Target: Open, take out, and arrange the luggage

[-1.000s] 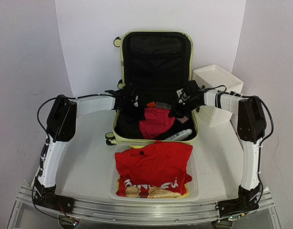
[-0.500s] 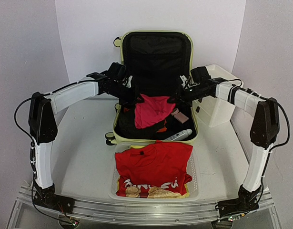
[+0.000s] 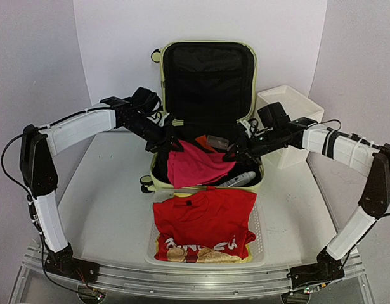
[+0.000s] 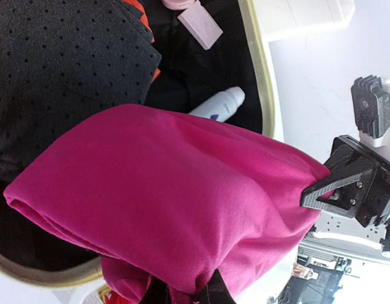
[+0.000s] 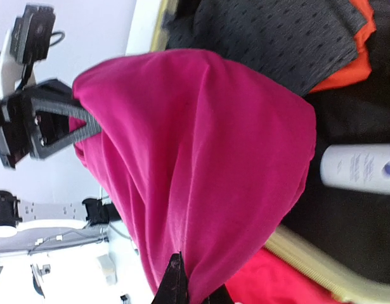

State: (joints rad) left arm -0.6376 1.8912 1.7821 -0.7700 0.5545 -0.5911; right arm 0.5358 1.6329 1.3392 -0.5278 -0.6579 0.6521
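The luggage [image 3: 161, 82], a pale yellow-green suitcase, lies open with its black-lined lid upright at the back. A magenta garment [image 3: 195, 166] hangs stretched over its near half, held between both grippers. My left gripper [image 3: 168, 144] is shut on the garment's left edge, and my right gripper [image 3: 234, 152] is shut on its right edge. In the left wrist view the magenta garment [image 4: 169, 202] fills the frame above my left gripper [image 4: 185, 294]. The right wrist view shows the magenta garment [image 5: 201, 164] pinched in my right gripper [image 5: 195, 291].
A white mesh basket [image 3: 261, 244] in front of the suitcase holds a red T-shirt [image 3: 204, 218]. A white drawer box [image 3: 290, 120] stands at the right. Inside the suitcase lie a white bottle [image 3: 238, 180], a dark perforated garment [image 4: 61, 63] and something orange [image 5: 356, 57].
Both arms have raised the magenta garment out of the suitcase, then carried it toward the near rim. It now hangs wider between the grippers.
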